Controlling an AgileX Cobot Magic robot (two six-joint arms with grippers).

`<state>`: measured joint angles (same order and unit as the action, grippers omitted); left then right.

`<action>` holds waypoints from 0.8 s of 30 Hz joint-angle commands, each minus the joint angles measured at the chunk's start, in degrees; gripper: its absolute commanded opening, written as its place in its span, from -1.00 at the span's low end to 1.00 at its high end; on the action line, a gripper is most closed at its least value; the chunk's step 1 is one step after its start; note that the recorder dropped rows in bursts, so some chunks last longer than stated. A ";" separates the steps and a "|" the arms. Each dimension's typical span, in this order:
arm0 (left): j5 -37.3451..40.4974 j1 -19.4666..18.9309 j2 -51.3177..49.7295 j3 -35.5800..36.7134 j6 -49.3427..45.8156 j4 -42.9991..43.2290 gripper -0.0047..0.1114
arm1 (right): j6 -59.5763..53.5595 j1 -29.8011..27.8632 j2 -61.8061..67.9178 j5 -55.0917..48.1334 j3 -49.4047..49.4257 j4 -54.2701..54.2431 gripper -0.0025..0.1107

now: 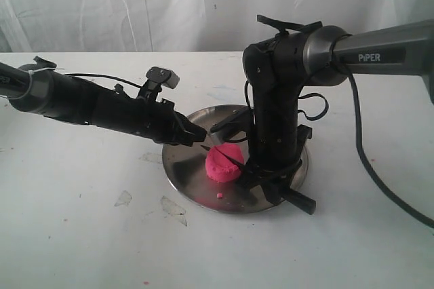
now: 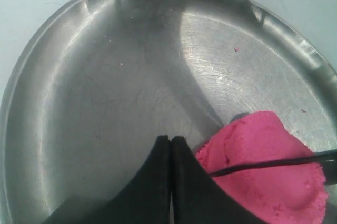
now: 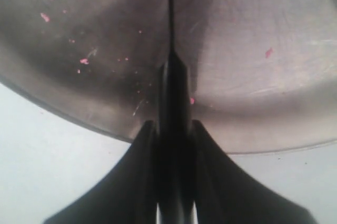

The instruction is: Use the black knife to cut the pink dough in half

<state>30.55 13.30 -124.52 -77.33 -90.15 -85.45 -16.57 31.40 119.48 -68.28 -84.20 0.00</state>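
Pink dough (image 1: 224, 163) sits on the steel plate (image 1: 186, 170), near its middle, on the white worktop (image 1: 81, 235). Black knife (image 2: 274, 164) is clamped by its handle in the right gripper (image 3: 174, 129), jaws closed on it. The blade is laid across the dough's top, long axis running toward the left arm. Left gripper (image 2: 171, 142) has its jaws pressed together, empty, just beside the dough.

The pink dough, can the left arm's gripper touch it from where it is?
Probably yes. The left gripper, fingers shut and empty, sits beside the pink dough on the steel plate. Only the black knife, lying across the dough, is close by.
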 commanded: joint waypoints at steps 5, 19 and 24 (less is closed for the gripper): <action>1.56 1.17 -0.07 -0.14 -1.22 -1.53 -0.92 | -0.94 0.20 -0.07 0.03 -0.36 0.00 -0.96; 0.50 2.82 -4.09 -0.03 -1.29 -0.59 -0.92 | -1.05 0.20 -0.07 0.40 -0.36 0.00 -0.96; 0.61 2.82 -4.09 -0.03 -1.29 -0.59 -0.92 | -1.05 0.20 -0.07 0.61 -0.36 0.00 -0.96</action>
<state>31.38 15.88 -127.59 -77.83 -91.34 -88.29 -17.03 31.50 119.48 -68.16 -84.42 0.00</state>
